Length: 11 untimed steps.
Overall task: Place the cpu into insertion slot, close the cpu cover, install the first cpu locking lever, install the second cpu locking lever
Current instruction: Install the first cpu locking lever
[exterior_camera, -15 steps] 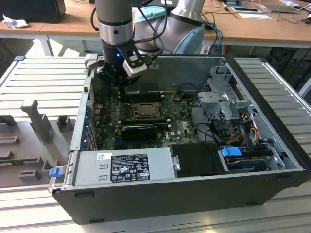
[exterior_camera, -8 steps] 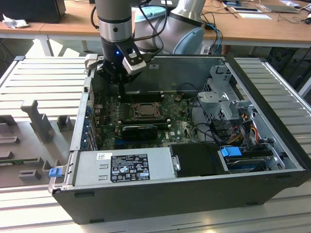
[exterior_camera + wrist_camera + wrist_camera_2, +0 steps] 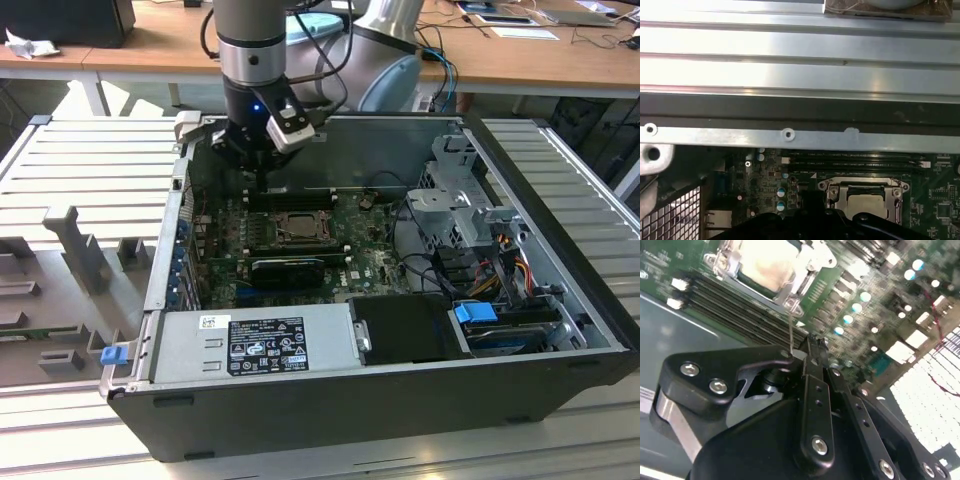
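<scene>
The cpu (image 3: 767,265) lies pale and silvery in the insertion slot (image 3: 295,228) on the green board. The cpu cover (image 3: 790,290) lies down flat around it as a silvery frame. The first wrist view also has the cpu (image 3: 867,206) inside the cover (image 3: 835,189). A thin wire locking lever (image 3: 791,327) stands up from the socket's corner and runs into my fingertips. My gripper (image 3: 807,347) looks shut on that lever. In the exterior view the gripper (image 3: 262,182) hangs just behind the socket, over the memory slots.
The open computer case (image 3: 560,250) lies on a ribbed metal table. Long black memory slots (image 3: 735,310) run beside the socket. A black card (image 3: 288,268) lies in front of it. The power supply (image 3: 255,342) and drive cage (image 3: 470,215) fill the near and right sides.
</scene>
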### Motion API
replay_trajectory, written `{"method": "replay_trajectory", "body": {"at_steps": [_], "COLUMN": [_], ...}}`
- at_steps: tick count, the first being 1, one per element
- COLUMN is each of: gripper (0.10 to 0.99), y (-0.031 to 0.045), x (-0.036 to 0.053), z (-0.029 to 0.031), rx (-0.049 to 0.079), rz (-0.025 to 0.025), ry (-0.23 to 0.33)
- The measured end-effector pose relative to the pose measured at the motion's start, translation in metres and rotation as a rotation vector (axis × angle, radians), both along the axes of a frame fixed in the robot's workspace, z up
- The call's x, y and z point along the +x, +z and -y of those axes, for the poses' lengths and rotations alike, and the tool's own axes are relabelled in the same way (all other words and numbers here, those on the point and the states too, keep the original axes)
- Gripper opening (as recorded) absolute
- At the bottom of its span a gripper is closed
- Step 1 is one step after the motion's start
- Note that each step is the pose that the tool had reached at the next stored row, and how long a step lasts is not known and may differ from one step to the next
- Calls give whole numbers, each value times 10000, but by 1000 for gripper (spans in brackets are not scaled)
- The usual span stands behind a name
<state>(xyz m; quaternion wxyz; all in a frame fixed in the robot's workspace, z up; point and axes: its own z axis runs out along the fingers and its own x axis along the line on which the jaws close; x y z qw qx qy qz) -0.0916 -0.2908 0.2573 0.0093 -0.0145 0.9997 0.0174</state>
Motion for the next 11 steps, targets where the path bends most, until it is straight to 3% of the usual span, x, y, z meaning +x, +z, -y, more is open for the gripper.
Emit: {"method": "replay_trajectory", "body": {"at_steps": [4, 5, 8, 9, 10, 11], "gripper": [106, 106, 106, 106, 106, 106], "y": [-15, -36, -83, -86, -90, -94], "x": [202, 289, 386, 400, 411, 416], "z": [0, 0, 2, 4, 3, 4], "rx": [0, 1, 35, 114, 300, 408], "rz": [-31, -34, -33, -36, -35, -34], "ry": [1, 1, 1, 1, 0, 1]}}
